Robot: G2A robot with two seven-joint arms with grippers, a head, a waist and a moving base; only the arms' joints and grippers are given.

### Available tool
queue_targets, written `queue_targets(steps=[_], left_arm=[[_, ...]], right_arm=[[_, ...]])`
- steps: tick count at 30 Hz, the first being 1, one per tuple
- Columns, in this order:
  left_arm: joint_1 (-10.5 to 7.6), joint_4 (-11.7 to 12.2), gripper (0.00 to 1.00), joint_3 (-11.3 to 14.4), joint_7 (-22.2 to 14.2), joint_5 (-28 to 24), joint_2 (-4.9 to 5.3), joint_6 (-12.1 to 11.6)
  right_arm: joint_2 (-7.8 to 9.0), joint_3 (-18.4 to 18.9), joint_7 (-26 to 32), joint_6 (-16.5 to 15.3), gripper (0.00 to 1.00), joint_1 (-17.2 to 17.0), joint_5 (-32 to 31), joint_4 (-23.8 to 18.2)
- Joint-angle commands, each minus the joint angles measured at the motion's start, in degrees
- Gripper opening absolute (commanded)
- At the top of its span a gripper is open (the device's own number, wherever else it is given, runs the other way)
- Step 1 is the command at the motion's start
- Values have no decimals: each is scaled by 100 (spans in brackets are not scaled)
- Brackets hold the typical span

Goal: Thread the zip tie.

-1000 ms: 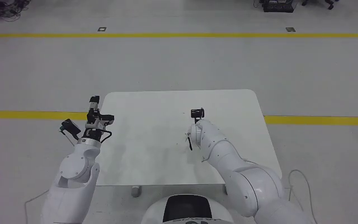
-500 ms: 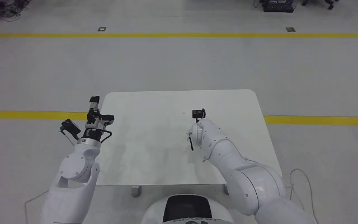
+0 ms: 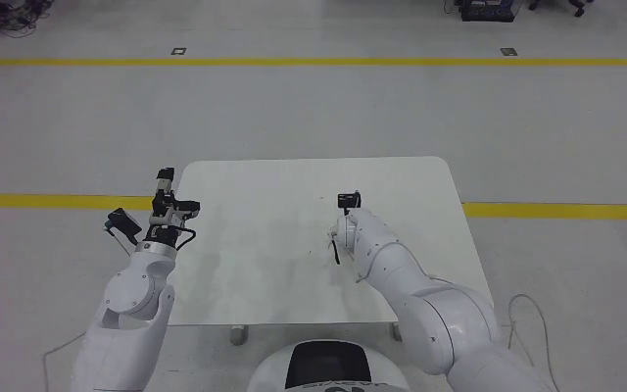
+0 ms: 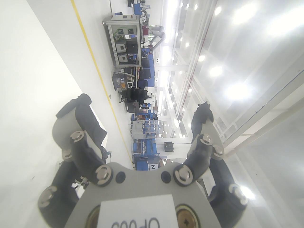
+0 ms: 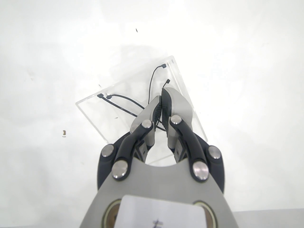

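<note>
1. zip tie (image 5: 168,81): its head shows just beyond the tips of the right gripper (image 5: 161,93), whose fingers are pressed together; an actual pinch cannot be told.
2. other zip ties (image 5: 108,97): beside it, inside the clear tray (image 5: 95,110) on the white table (image 5: 59,36).
3. left gripper (image 4: 143,102): fingers spread wide, well apart, by the table's left edge.

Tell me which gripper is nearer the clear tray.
Right. The right gripper hangs directly over the clear tray, jaws shut; the left gripper is off at the table edge, jaws open.
</note>
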Motion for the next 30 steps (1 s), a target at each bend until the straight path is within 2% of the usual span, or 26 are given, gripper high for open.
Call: queue_targets(steps=[1,8,19,26,30], left_arm=[[0,0,100,0,0,0,0,0],[0,0,100,0,0,0,0,0],[0,0,100,0,0,0,0,0],[0,0,100,0,0,0,0,0],[0,0,100,0,0,0,0,0]], right_arm=[[3,1,-8,0,0,4,0,5],[-4,-54,-59,0,0,11,0,-36],[-127,-278,-45,0,0,-97,0,-397],[-131,-434,68,0,0,-362,0,-1018],[-84,-566,207,0,0,-681,0,-1660]])
